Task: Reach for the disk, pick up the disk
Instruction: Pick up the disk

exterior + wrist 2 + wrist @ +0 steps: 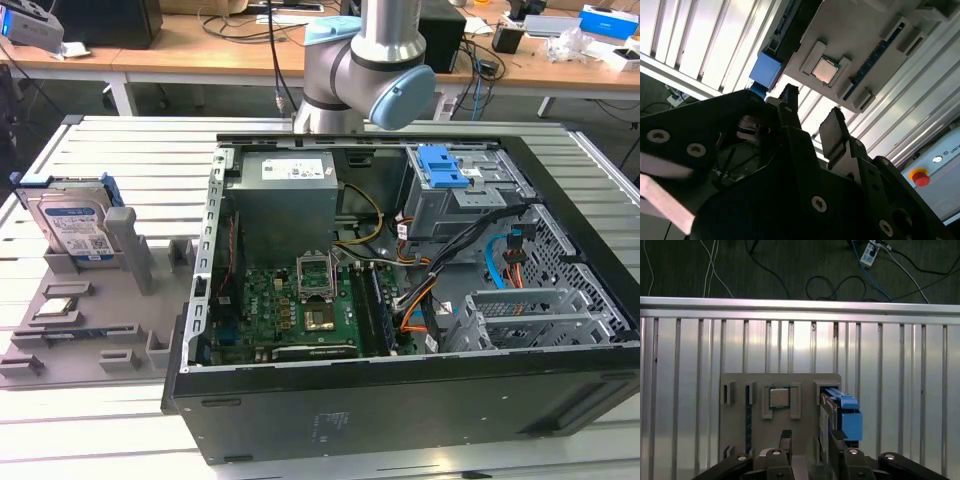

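Note:
The disk (72, 224) stands on edge in a slot at the far end of the grey holder tray (120, 290), at the exterior view's left; it is silver with a white-and-blue label and a blue bracket. From above, in the first wrist view, the disk (844, 412) is seen edge-on. My gripper (810, 441) hangs above the tray, open, with nothing between its fingers. One fingertip (836, 439) lines up over the disk's near end. In the second wrist view the gripper (810, 116) is open too, with the disk's blue bracket (765, 70) beyond it.
A small square processor chip (779, 397) lies in the tray beside the disk. An open computer case (400, 290) with a blue-topped drive cage (445, 175) takes up the middle of the slatted metal table (120, 150). A red stop button (920, 176) sits off to one side.

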Controlling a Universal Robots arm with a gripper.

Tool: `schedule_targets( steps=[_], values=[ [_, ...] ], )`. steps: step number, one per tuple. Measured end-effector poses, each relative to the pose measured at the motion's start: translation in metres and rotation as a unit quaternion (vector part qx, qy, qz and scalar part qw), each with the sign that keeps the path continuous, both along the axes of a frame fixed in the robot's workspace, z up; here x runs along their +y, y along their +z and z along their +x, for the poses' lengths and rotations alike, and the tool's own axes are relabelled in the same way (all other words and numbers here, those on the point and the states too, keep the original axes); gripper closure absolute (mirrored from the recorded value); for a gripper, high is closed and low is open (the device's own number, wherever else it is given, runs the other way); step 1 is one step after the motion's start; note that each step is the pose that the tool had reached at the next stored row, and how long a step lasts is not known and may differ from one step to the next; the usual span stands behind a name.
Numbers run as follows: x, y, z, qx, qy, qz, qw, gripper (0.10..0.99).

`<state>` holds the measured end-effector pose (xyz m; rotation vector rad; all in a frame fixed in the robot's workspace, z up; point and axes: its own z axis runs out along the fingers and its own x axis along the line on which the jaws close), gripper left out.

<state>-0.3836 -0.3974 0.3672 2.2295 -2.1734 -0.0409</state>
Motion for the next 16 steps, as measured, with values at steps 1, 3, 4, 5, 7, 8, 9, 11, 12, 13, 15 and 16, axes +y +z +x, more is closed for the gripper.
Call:
schedule_targets(
  steps=[1,3,4,5,7,8,9,11,12,13,15,16],
  values=[
    [0.0,0.0,0.0,0.0,0.0,0.0,1.0,0.608],
    [0.0,0.0,0.0,0.0,0.0,0.0,1.0,0.549],
    [0.0,0.0,0.0,0.0,0.0,0.0,1.0,0.486],
    [0.0,0.0,0.0,0.0,0.0,0.0,1.0,0.486],
    [0.0023,0.0,0.0,0.0,0.0,0.0,1.0,0.486],
    [0.0047,0.0,0.0,0.0,0.0,0.0,1.0,0.486],
    [0.0066,0.0,0.0,0.0,0.0,0.0,1.0,0.486],
    [0.013,0.0,0.0,0.0,0.001,0.0,1.0,0.486],
    [0.0152,0.0,0.0,0.0,0.0,0.0,1.0,0.486],
    [0.0192,0.0,0.0,0.0,0.0,0.0,1.0,0.486],
    [0.0237,0.0,0.0,0.0,0.0,0.0,1.0,0.486],
    [0.0266,0.0,0.0,0.0,0.0,0.0,1.0,0.486]
  ],
)
